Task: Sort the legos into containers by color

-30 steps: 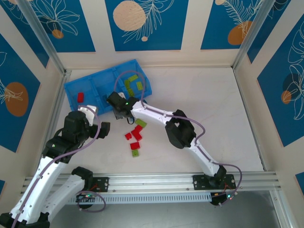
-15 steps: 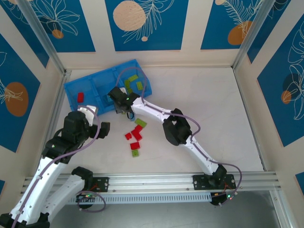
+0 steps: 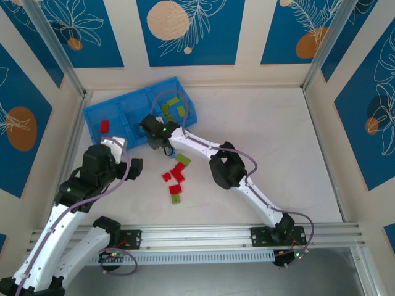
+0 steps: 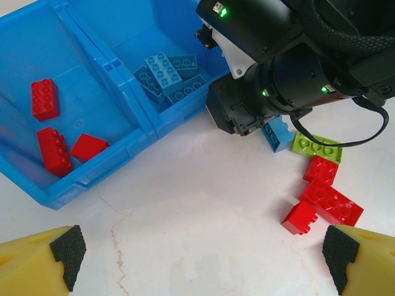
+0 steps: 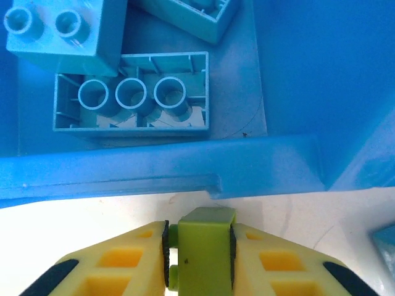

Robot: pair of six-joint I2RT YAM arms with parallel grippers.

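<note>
Finding: right end effector (image 5: 199, 235) is clamped on one yellow-green brick (image 5: 202, 265), its pads against two opposite sides. The brick is held over the table (image 5: 92, 213), just outside the near wall of the bin (image 5: 154, 169). Left end effector (image 4: 202, 251) hangs with jaws spread wide and nothing between them, above the table near the same wall.

Risks noted:
- Wrong compartment. Directly ahead of the held brick lies the middle compartment (image 5: 259, 92), which carries light blue bricks (image 5: 131, 102). The green lot (image 3: 174, 111) sits in the right-hand compartment (image 3: 179, 97). A release on the present line would mix colours or drop the piece short onto the table
- Rim strike. The brick appears low against the bin's near wall, so a forward move without lift could catch the lip, twist the piece between the pads or shove the bin
- Slip. The brick stands out beyond the fingertips, so a knock may rotate it
- Clutter. Loose bricks (image 4: 321, 185) lie on the table close beside the right arm, where a sideways sweep may scatter them
- Arm clearance. Both end effectors are near the same stretch of wall, and contact is possible if the left one advances
</note>
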